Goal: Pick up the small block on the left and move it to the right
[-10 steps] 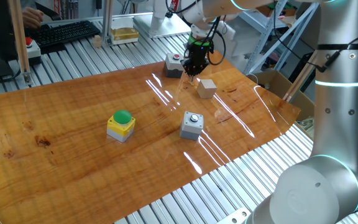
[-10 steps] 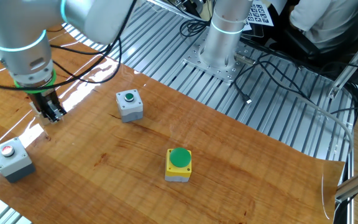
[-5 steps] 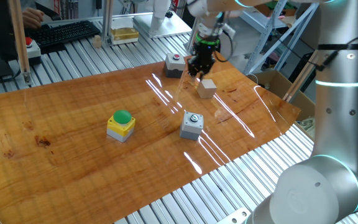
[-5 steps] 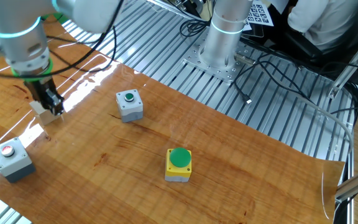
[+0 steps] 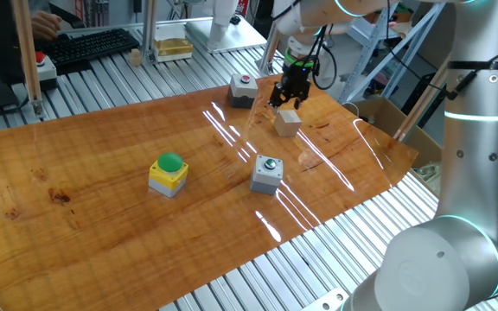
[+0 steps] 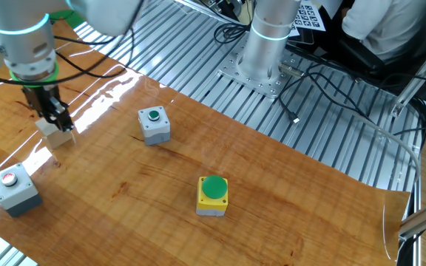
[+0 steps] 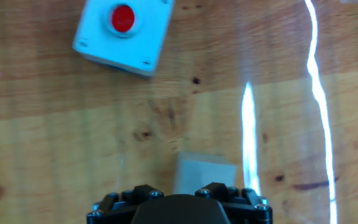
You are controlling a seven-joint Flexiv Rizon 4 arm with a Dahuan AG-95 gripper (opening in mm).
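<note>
The small block (image 5: 287, 122) is a pale beige cube on the wooden board, towards its far right end. It also shows in the other fixed view (image 6: 56, 136) and at the bottom of the hand view (image 7: 205, 170). My gripper (image 5: 289, 97) hangs just above the block, a little to its far side, and also shows in the other fixed view (image 6: 55, 120). Its jaws look parted and hold nothing. The block rests on the board. The hand view shows only the gripper's black base; the fingertips are hidden there.
A grey box with a red button (image 5: 243, 89) stands close behind the block, also in the hand view (image 7: 123, 34). A grey box with a small button (image 5: 266, 174) and a yellow box with a green dome (image 5: 169, 174) stand nearer the front. The board's right edge (image 5: 405, 147) is close.
My gripper has moved from beside the red-button box across to a spot over the small block. The block and the boxes have not moved.
</note>
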